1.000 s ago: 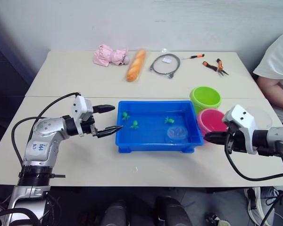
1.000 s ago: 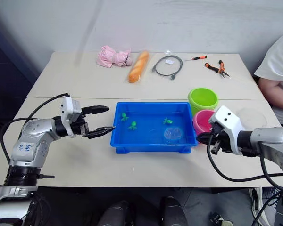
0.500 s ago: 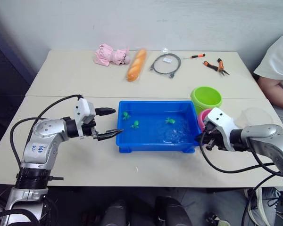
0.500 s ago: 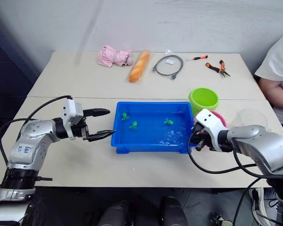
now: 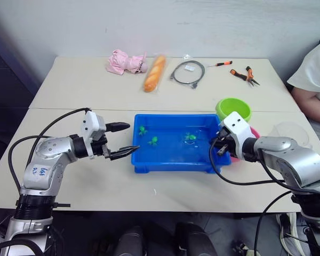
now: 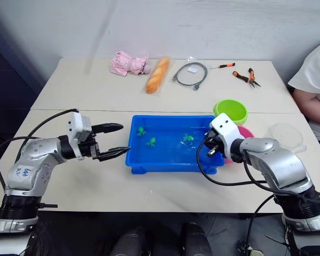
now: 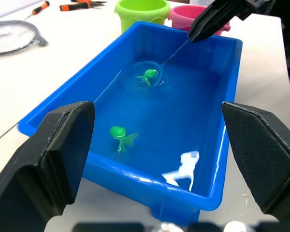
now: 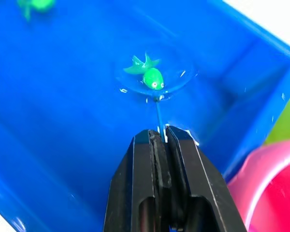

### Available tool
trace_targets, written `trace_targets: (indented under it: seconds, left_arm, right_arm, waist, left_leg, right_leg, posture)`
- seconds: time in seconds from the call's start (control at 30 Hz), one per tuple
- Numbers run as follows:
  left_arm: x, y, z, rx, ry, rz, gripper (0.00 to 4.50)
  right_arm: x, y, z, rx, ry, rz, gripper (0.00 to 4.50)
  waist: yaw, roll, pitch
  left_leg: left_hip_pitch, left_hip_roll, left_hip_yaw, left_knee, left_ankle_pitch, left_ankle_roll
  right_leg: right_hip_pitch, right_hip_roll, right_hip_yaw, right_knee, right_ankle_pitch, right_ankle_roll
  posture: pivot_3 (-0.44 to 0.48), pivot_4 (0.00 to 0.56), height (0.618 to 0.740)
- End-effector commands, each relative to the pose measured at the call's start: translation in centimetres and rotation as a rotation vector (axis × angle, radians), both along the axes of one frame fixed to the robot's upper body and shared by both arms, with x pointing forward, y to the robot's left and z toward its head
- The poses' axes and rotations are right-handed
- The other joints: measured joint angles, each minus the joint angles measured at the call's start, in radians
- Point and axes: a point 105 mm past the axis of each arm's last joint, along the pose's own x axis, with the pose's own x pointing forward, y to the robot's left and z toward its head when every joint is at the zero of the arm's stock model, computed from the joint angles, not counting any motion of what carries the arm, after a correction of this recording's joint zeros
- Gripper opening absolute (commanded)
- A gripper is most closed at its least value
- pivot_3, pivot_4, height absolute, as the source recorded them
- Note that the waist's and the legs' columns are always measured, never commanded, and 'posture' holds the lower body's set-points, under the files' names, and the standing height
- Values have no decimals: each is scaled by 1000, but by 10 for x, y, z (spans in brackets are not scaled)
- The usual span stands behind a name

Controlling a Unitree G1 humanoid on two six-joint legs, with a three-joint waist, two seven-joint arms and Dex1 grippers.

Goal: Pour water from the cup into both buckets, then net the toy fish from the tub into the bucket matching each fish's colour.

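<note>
A small green plastic toy fish (image 8: 152, 77) sits inside the round hoop of the little blue-rimmed mesh net (image 8: 154, 73), low in the water of the shallow bright blue rectangular plastic tub (image 5: 144, 160) at mid-table. The net's thin handle is pinched between the closed black fingers of the robot's right gripper (image 8: 160, 137), poised over the tub's right end, just beside the pink round plastic bucket (image 8: 263, 179) and the lime green round plastic bucket (image 5: 233, 108) behind it. Two more green toy fish (image 5: 152, 141) float near the tub's left end. The left gripper (image 5: 122, 140) hangs spread wide and empty just off the tub's left wall. From where one stands, the risks look plain: the handle is slender and held only at its tip, so a quick lift could let the hoop tilt and spill the fish back; the pink bucket lies nearer than the green one, so a short swing could drop this green fish into the wrong colour; and the arm crowds both buckets closely enough to knock one. The clear plastic cup (image 5: 291, 131) appears to stand at the table's right edge, though it is hard to make out.
</note>
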Motion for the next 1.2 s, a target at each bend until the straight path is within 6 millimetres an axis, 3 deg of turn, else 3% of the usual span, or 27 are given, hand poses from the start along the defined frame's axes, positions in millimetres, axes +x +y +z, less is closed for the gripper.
trace_targets:
  seconds: [0.03, 0.23, 0.37, 0.53, 0.7, 0.83, 0.93, 1.1, 1.2]
  left_arm:
    - [-1, 13, 11, -4, -21, 8, 4466]
    - [-2, 20, 15, 2, -5, -23, 4466]
    - [1, 11, 26, -59, -26, -47, 4466]
    - [1, 1, 27, -97, -26, -73, 4466]
    - [6, -9, 27, -113, -29, -94, 4466]
    - [10, -20, 38, -153, -75, -118, 4466]
    - [17, -23, 46, -186, -110, -94, 4466]
    - [23, -31, 43, -184, -105, -92, 4466]
    - [24, -37, 42, -192, -91, -98, 4466]
  right_arm:
    - [-8, 7, 19, 24, -82, 70, 0]
    - [-24, 5, 29, 73, -127, 121, 0]
    - [-46, -2, 34, 143, -165, 177, 0]
    - [-64, -14, 18, 80, -207, 227, 0]
    - [-70, -17, 12, 121, -241, 214, 0]
    - [-73, -25, 42, 219, -348, 176, 0]
    - [-70, -43, 59, 196, -412, 114, 0]
    - [-58, -77, 68, 110, -459, -6, 0]
    - [-35, -110, 74, 7, -528, -127, 0]
  waist:
    - [0, 0, 0]
    - [1, 0, 0]
    - [8, 0, 0]
    - [5, 0, 0]
    - [0, 0, 0]
    - [4, 0, 0]
    - [6, 0, 0]
    - [6, 0, 0]
    - [4, 0, 0]
  left_leg:
    - [0, 0, 0, 0, 0, 0]
    - [0, 0, 0, 0, 0, 0]
    - [0, 0, -1, 0, 0, 0]
    - [0, 0, -1, 0, -1, 1]
    - [1, 0, 1, 0, 0, 0]
    - [2, 0, 1, 0, 1, 0]
    - [2, 0, 0, 1, 0, 0]
    - [2, 0, 1, 1, 0, 0]
    - [2, 0, 1, 1, 1, 0]
  right_leg:
    - [0, 0, 0, 0, 0, 0]
    - [0, 0, 0, 0, 0, 0]
    - [1, 0, -1, -1, 0, 0]
    - [2, 1, 0, -1, 0, 1]
    - [2, 3, 1, -1, 1, 1]
    - [2, 3, 1, 0, 1, 1]
    - [3, 2, 1, 0, 1, 1]
    - [3, 2, 1, 0, 1, 1]
    - [3, 3, 1, 0, 1, 1]
  posture:
    - [0, 150, 738]
    - [0, 150, 738]
    - [0, 150, 738]
    - [0, 150, 738]
    - [0, 150, 738]
    - [0, 150, 738]
    - [0, 150, 738]
    - [0, 150, 738]
    - [0, 150, 738]
